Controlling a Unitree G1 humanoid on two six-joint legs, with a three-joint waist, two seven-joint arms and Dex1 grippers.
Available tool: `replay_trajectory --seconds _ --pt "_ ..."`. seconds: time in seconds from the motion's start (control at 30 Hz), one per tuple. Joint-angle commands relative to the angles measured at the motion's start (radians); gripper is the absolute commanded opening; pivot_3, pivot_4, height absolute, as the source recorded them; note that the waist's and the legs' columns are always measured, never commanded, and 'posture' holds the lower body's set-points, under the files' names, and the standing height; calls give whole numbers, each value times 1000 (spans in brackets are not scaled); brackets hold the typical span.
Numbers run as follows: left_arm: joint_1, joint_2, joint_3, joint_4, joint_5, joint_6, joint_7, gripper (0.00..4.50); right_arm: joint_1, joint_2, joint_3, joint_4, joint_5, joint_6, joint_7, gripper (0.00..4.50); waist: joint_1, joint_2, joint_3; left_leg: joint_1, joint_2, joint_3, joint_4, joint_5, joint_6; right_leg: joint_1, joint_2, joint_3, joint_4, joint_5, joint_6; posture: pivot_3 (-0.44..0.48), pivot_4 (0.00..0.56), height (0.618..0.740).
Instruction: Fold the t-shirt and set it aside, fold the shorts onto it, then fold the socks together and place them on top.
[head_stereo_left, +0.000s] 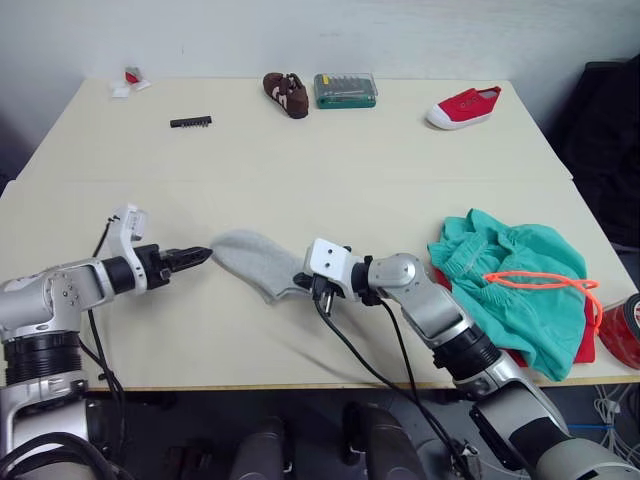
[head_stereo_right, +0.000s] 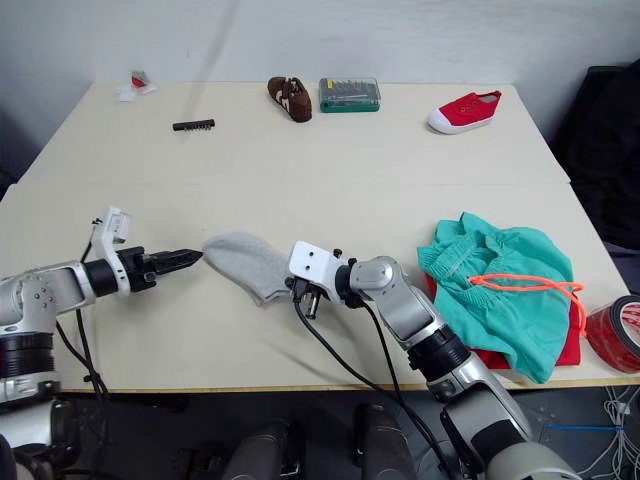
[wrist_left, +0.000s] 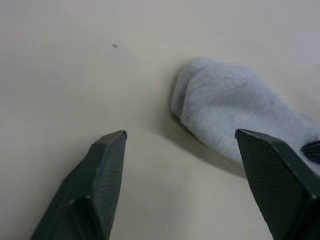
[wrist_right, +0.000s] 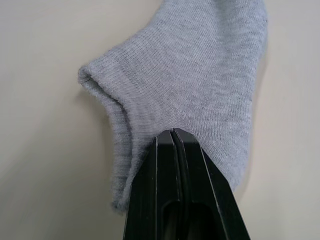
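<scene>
R hand (wrist_right: 172, 132) pinches socks (head_stereo_left: 250, 262); no writing.

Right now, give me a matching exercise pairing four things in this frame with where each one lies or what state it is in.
Things:
1. socks
2. shorts
3. left gripper
4. red sneaker

States:
A. far edge of table
B. open, beside the sock toe
C. heaped over the t-shirt
D. pinched by the right gripper

Pairs: 1-D, 2-C, 3-B, 4-A
</scene>
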Motion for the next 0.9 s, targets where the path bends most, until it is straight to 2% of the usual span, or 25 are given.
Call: replay_trajectory --seconds 0.03,0.33,0.53,0.67,0.9 --pt "-33 -37 12 6 -26 49 63 3473 -5 7 -3 -8 -7 -2 2 0 0 0 0 0 0 0 0 0 0 0 0 0 0 0 0 0 150 740" --pt "-165 -120 -5 194 -10 37 148 3473 -10 8 -5 -9 -8 1 1 0 5 -1 -1 1 -2 0 0 0 -1 0 -2 0 -1 0 0 0 150 740" --pt "-208 -131 -44 279 -8 -19 123 3473 -9 11 -7 -13 -12 3 -3 0 6 -1 -1 2 -3 0 0 0 -1 0 -3 0 -1 0 0 0 150 740" --pt "-200 -129 -57 257 -18 -37 105 2550 -6 12 -9 -18 -15 5 -7 0 4 -1 -1 2 -3 0 0 0 -1 0 -3 0 -1 0 0 0 150 740" --pt "-150 -126 -107 89 -22 -84 87 258 -2 12 -10 -20 -17 6 -8 0 -1 -1 -1 1 -3 0 -2 0 -1 0 -3 0 0 0 0 0 150 740"
